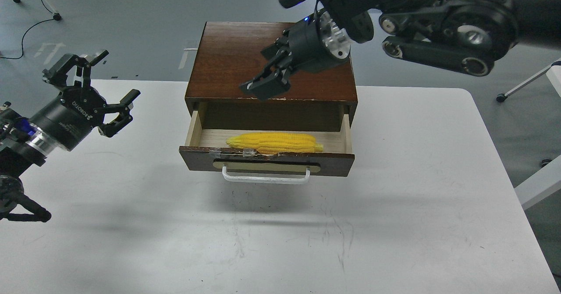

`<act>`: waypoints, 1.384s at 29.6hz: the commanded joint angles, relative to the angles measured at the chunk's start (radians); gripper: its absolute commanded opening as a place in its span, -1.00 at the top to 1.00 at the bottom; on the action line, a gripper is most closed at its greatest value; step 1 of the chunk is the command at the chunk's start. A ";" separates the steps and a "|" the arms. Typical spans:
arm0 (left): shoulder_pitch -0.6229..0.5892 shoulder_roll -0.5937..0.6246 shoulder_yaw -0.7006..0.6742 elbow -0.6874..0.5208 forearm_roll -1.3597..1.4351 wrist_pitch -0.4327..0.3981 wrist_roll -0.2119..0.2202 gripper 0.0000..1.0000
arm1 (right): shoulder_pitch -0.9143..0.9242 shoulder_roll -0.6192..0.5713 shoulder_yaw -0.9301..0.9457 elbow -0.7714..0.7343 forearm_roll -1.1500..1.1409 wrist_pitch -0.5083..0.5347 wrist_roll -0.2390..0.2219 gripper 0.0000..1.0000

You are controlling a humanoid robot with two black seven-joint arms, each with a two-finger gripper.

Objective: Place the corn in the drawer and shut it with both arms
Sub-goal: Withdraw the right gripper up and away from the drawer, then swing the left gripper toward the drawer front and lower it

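Two arms of mine are showing over the white table (394, 224). My left gripper (109, 83) is hovering above the table's left side, well apart from the cabinet (245, 57), its fingers (129, 96) spreading wide and grasping nothing. My right gripper (263, 86) is reaching in from the upper right and hanging above the front edge of the cabinet top, over the drawer opening; its fingers are spread nearly all the way open, holding nothing. The drawer (267, 160) is standing pulled out toward me, its chipped brown front and white handle (266, 178) facing me. The corn (274, 143) is lying lengthwise inside the drawer on the pale wood floor, just behind the front panel, roughly centred, with its tapered end pointing left.
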 commanded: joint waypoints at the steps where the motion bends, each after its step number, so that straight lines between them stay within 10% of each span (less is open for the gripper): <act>1: -0.001 0.002 0.000 0.000 0.009 0.000 0.000 -1.00 | -0.208 -0.156 0.138 0.000 0.262 -0.002 0.000 -0.92; 14: -0.015 0.016 -0.006 0.002 0.185 0.000 0.000 -1.00 | -1.041 -0.257 0.796 -0.021 0.411 -0.034 0.000 -0.96; 26: -0.235 0.056 -0.020 -0.319 0.707 0.000 0.000 -1.00 | -1.126 -0.260 0.806 -0.053 0.411 -0.054 0.000 -0.97; 34: -0.290 -0.122 -0.018 -0.492 1.226 0.000 0.000 -0.95 | -1.127 -0.259 0.804 -0.053 0.411 -0.054 0.000 -0.97; 39: -0.267 -0.209 0.002 -0.520 1.401 0.000 0.000 -0.67 | -1.137 -0.260 0.804 -0.053 0.411 -0.054 0.000 -0.97; 41: -0.236 -0.231 0.043 -0.521 1.408 0.000 0.000 -0.13 | -1.144 -0.262 0.804 -0.053 0.411 -0.054 0.000 -0.97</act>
